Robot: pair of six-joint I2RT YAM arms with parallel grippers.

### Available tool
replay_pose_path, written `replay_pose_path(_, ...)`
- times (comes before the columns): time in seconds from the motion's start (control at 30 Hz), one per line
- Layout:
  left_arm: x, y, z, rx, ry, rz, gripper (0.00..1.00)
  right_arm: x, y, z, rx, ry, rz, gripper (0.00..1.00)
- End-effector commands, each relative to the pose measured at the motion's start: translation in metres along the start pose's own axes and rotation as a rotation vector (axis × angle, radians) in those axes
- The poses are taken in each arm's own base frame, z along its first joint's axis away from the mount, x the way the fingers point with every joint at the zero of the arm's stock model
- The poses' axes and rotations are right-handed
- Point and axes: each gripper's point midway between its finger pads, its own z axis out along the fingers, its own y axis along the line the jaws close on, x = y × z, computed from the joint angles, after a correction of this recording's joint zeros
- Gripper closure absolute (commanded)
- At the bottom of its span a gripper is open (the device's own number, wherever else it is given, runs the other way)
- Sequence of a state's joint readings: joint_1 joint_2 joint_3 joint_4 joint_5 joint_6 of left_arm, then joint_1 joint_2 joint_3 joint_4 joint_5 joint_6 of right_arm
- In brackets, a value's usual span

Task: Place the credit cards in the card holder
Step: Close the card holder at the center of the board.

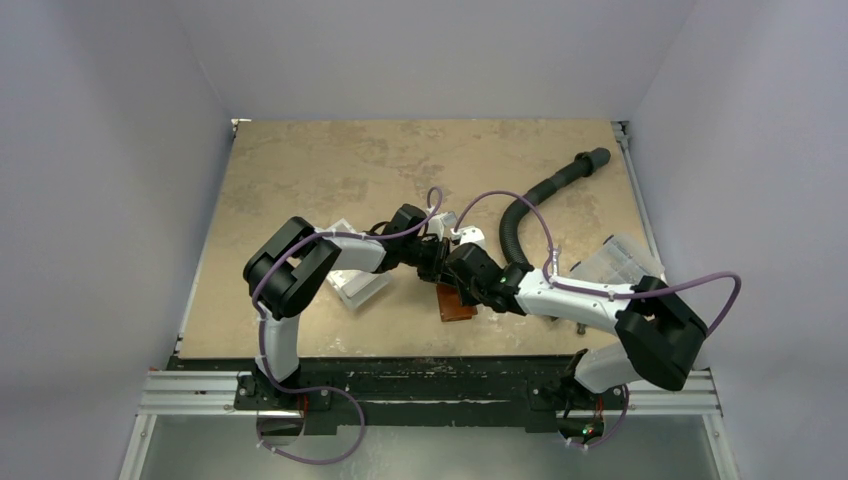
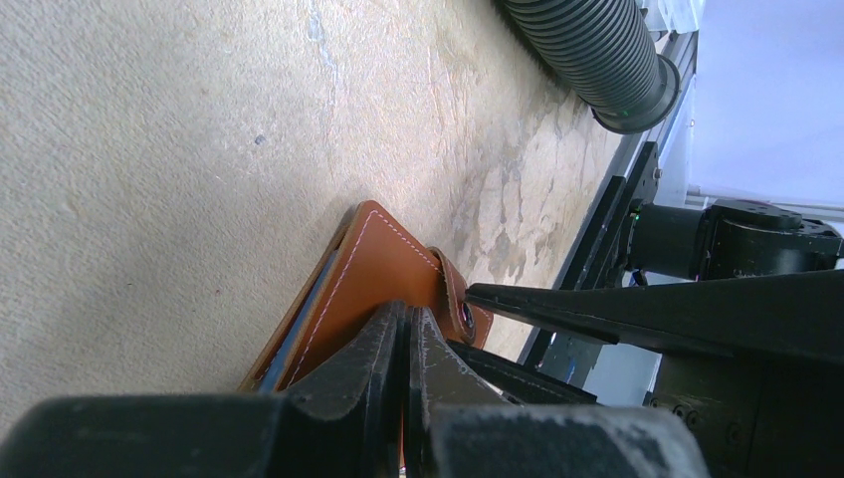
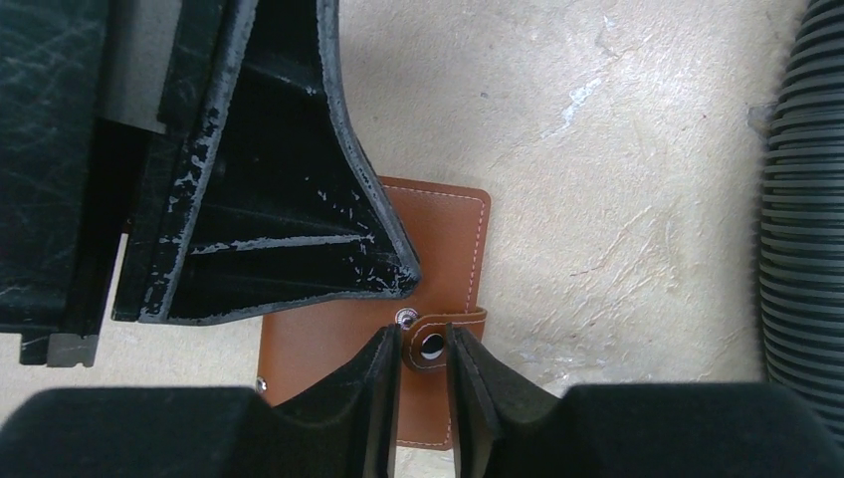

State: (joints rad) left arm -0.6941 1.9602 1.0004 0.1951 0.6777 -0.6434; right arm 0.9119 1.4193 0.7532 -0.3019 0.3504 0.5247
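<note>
The brown leather card holder (image 1: 457,304) lies folded shut on the table between the two arms. My left gripper (image 2: 406,321) is shut, with its tips on the holder's cover (image 2: 368,261). My right gripper (image 3: 423,344) hovers just over the unsnapped strap (image 3: 460,329), its jaws a narrow gap apart around the snap hole. The left fingers (image 3: 378,269) reach in from the upper left. A thin bluish-grey edge (image 2: 299,334) shows between the covers; I cannot tell whether it is a card or a pocket. No loose credit card is in view.
A clear-and-white plastic box (image 1: 355,283) lies under the left arm, and another clear box (image 1: 620,262) sits at the right edge. A black corrugated hose (image 1: 530,205) curves from the back right towards the grippers, close to the right of the holder (image 3: 806,199).
</note>
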Motion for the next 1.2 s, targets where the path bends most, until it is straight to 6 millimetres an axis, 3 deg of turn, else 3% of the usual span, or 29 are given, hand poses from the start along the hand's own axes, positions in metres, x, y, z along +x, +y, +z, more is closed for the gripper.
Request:
replay_pose_path(0.0, 0.023, 0.023, 0.006, -0.071, 0.060, -0.041, 1.00, -0.019, 0.001, -0.005, 0.027, -0.054, 0.031, 0.72)
replay_pose_path(0.13, 0.023, 0.023, 0.006, -0.070, 0.061, -0.041, 1.00, -0.020, -0.003, -0.006, 0.047, -0.059, 0.035, 0.73)
replay_pose_path(0.47, 0.024, 0.023, 0.007, -0.069, 0.062, -0.043, 1.00, -0.020, -0.008, -0.010, 0.066, -0.072, 0.055, 1.00)
replay_pose_path(0.8, 0.024, 0.023, 0.007, -0.067, 0.061, -0.042, 1.00, -0.019, 0.011, -0.012, -0.065, -0.093, 0.130, 1.00)
replay_pose_path(1.17, 0.024, 0.021, 0.006, -0.062, 0.061, -0.040, 1.00, -0.011, 0.009, 0.001, -0.109, -0.066, 0.180, 1.00)
